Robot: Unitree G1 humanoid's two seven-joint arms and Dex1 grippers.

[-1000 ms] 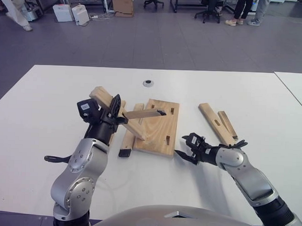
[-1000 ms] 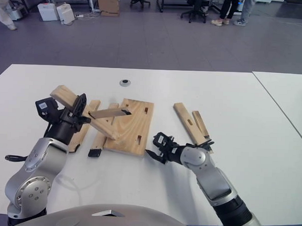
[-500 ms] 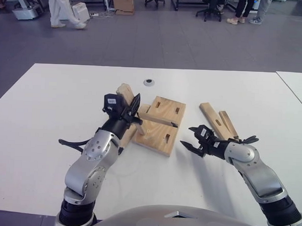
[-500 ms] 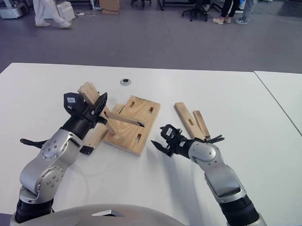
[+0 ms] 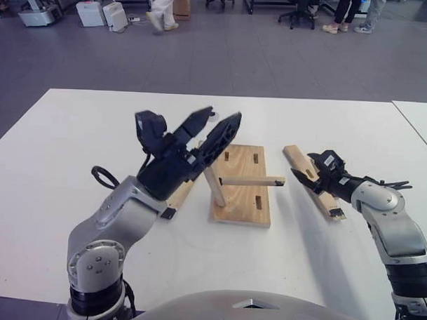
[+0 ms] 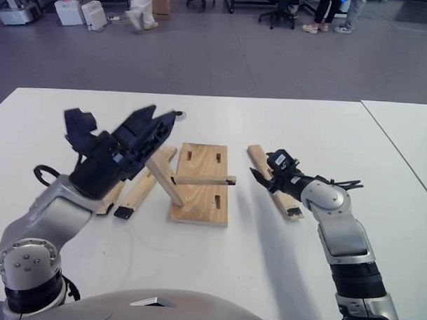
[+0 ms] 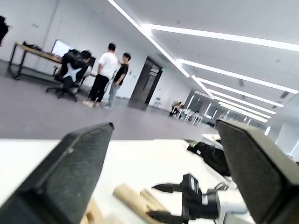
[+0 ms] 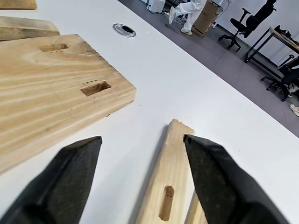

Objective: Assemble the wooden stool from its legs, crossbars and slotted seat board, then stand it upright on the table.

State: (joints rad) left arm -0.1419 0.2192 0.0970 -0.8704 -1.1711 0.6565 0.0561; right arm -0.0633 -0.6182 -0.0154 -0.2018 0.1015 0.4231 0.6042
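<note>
Left eye view, left claw: now spread wide and lifted above the tabletop, holding nothing; a second ago it gripped the leg.
Leg and crossbar: joined; the leg leans up from the seat board and the crossbar lies level over it.
Seat board: flat at mid-tabletop, turned squarer than before.
Right claw: open; it has moved from the board's front edge to the right-hand legs, with its fingers in the air above them.
Hidden: the left arm covers much of the spare legs left of the board. Whether the leg sits in a slot cannot be told.
</note>
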